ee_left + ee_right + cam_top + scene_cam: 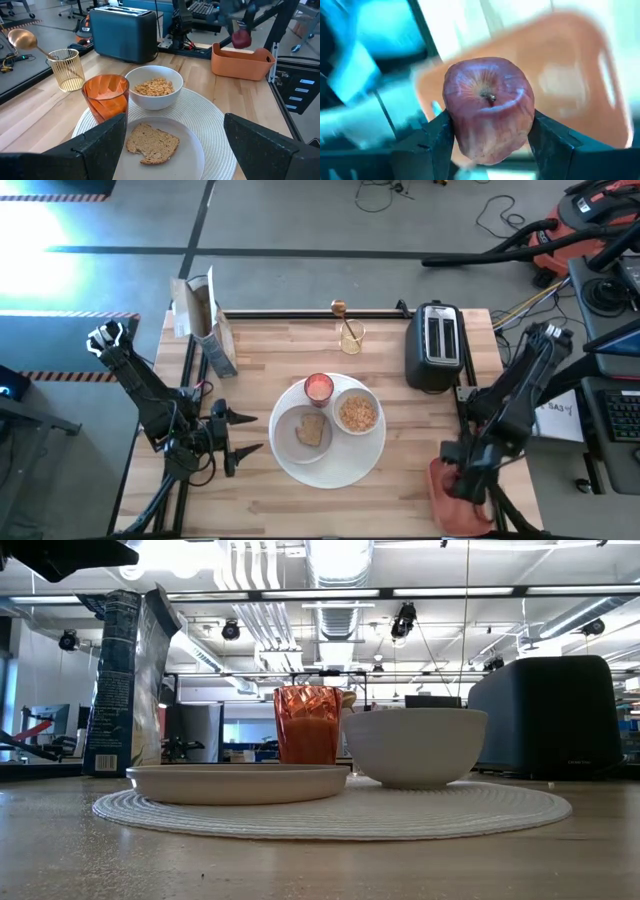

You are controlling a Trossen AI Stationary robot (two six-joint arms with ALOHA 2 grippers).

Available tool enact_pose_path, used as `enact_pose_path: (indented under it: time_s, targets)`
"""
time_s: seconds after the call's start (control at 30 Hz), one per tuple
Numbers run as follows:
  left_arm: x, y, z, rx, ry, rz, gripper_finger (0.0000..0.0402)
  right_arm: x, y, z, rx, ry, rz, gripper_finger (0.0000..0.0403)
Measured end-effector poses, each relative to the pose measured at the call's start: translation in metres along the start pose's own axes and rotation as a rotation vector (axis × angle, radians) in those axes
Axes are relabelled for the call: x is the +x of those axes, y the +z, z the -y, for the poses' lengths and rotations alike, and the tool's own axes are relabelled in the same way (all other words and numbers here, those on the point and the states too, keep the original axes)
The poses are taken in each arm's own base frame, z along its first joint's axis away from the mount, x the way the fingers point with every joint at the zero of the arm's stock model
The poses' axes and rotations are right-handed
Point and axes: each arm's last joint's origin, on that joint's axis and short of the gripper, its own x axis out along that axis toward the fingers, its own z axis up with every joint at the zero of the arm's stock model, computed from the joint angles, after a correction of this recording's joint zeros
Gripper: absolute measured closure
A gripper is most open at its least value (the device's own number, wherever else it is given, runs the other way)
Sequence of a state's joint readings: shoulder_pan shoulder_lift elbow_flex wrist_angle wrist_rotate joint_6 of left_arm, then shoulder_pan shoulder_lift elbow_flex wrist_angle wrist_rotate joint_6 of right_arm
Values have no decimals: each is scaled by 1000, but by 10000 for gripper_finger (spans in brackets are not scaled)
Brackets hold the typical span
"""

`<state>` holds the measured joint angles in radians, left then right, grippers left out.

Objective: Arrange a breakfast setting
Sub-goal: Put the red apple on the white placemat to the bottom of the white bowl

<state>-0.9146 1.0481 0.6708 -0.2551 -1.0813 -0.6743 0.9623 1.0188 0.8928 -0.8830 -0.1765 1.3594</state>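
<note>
Wooden table (270, 360), placemat (372, 460), toaster (434, 345), orange bin (445, 502)

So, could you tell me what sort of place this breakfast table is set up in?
Probably a robotics lab or workshop rather than a kitchen. The butcher-block table stands on a concrete floor with loose cables; exposed ceiling ducts run overhead, and keyboards sit on a desk beside it.

Light wood-plank table (260, 370). Big white placemat (210, 125), woven concentric rings. White plate (192, 150) with brown toast (152, 144). White bowl (154, 87), golden-tan cereal (154, 88) inside. Pink-red ribbed translucent cup (106, 96). Gold wire holder (66, 70), gold spoon (22, 39). Dark teal-black toaster (125, 32). Blue and white cereal box (130, 680). Salmon-orange bin (242, 61). Dark-red apple (489, 107), pale streaks, between black claw (490, 145) fingers.
</note>
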Motion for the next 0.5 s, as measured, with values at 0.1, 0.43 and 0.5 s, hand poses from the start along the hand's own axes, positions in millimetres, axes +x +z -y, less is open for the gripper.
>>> enact_pose_path:
  time_s: [0.1,0.43,0.5]
  targets:
    - [0,0,0,0,0,0,86,-19,1,0,-16,98,184,200]
    - [0,0,0,0,0,0,86,-39,16,-11,-269,73,811,201]
    - [0,0,0,0,0,0,86,-32,22,-20,-353,18,887,201]
